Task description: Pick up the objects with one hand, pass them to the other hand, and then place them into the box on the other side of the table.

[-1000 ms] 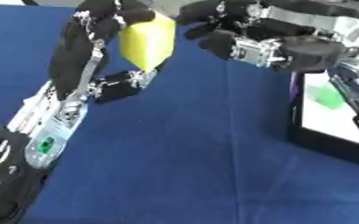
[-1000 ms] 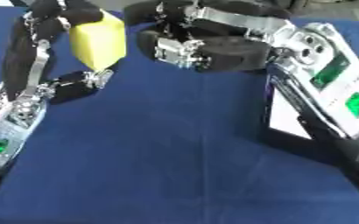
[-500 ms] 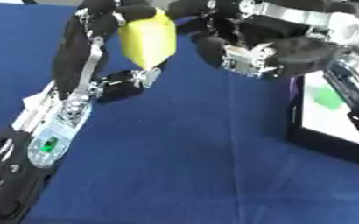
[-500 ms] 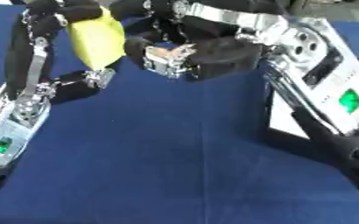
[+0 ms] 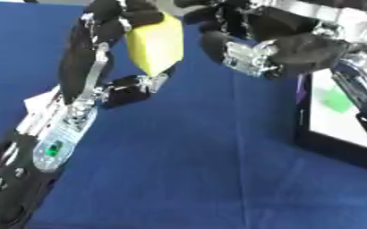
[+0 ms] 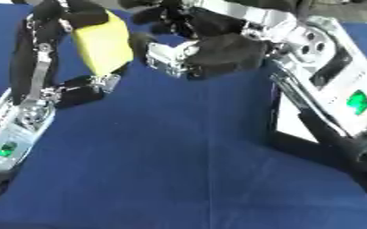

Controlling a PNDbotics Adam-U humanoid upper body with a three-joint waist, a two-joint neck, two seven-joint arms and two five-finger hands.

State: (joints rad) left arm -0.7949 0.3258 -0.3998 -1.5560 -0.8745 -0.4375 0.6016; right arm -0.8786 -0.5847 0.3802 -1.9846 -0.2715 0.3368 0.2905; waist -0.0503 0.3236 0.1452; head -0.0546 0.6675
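Above the blue tablecloth (image 5: 179, 170), your left hand (image 5: 112, 27) pinches a yellow block (image 5: 157, 44) between its upper fingers and its thumb (image 5: 136, 85) below, holding it clear of the cloth. Your right hand (image 6: 210, 49) sits just right of the block, fingers curled toward it, and appears to hold nothing yet (whether a fingertip already touches the block's right face cannot be told).

The handover looks to be the step in hand. To do it well, bring the right hand's fingers around the block's free right and top faces, away from where the left fingers sit, and open the left hand only once the right has closed on it. Turning the block's broad face toward the right palm should help.

Right of the block and nearer you lies the black-rimmed box (image 5: 327, 147), its white floor holding a small green object (image 5: 334, 99). Your right forearm (image 6: 335, 89) crosses above the box, so the carry will likely need the arm swung clear before the block goes down.
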